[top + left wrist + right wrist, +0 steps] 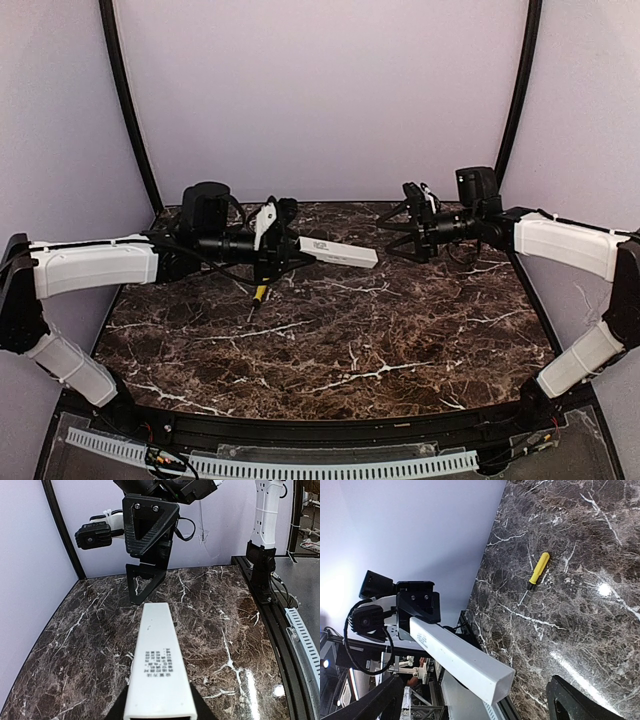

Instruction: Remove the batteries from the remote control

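The remote control (338, 251) is a long white bar with small dark print. My left gripper (285, 245) is shut on one end and holds it level above the table, free end pointing right. In the left wrist view the remote (157, 665) runs forward from between my dark fingers (111, 711). My right gripper (400, 232) is open, apart from the free end and facing it. In the right wrist view the remote's square end (460, 660) lies between my spread fingers (585, 700). The batteries are hidden; no red bay shows.
A yellow-handled screwdriver (259, 294) lies on the dark marble table (350, 340) below the left gripper; it also shows in the right wrist view (538, 569). Pale walls and black posts close in the back and sides.
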You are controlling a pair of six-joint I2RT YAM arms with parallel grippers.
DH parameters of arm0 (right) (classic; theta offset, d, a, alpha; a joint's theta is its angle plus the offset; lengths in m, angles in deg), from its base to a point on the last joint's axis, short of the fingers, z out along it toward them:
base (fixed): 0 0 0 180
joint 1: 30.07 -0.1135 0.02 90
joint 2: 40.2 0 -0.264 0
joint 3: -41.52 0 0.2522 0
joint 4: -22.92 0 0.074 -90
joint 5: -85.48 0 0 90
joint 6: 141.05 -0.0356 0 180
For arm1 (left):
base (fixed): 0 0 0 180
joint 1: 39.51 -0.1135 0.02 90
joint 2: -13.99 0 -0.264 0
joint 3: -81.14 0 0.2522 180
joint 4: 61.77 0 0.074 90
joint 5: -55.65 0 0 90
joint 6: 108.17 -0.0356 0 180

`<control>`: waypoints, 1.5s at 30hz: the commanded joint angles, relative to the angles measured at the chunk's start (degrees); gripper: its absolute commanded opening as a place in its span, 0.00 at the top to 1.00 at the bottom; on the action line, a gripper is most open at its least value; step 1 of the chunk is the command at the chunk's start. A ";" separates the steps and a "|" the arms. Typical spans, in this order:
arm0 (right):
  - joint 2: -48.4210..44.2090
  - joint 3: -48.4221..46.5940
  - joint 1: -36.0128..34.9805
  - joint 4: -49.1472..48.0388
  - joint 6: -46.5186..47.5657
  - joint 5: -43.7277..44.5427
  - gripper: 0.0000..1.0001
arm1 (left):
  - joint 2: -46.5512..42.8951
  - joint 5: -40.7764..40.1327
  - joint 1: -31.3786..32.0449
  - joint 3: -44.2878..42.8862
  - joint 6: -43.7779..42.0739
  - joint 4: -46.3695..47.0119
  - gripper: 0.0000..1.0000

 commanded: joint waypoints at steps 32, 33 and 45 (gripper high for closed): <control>1.90 4.36 -5.21 -11.02 -10.44 -7.17 0.01 | 2.33 6.21 -0.12 -2.55 3.72 9.67 1.00; 1.90 4.20 -5.15 -10.27 -10.08 -7.38 0.01 | 2.28 6.19 -0.10 -2.48 3.68 9.68 1.00; -1.44 5.00 -1.04 -3.65 -5.69 -4.95 0.01 | -0.47 6.08 -0.09 -1.12 3.39 9.68 1.00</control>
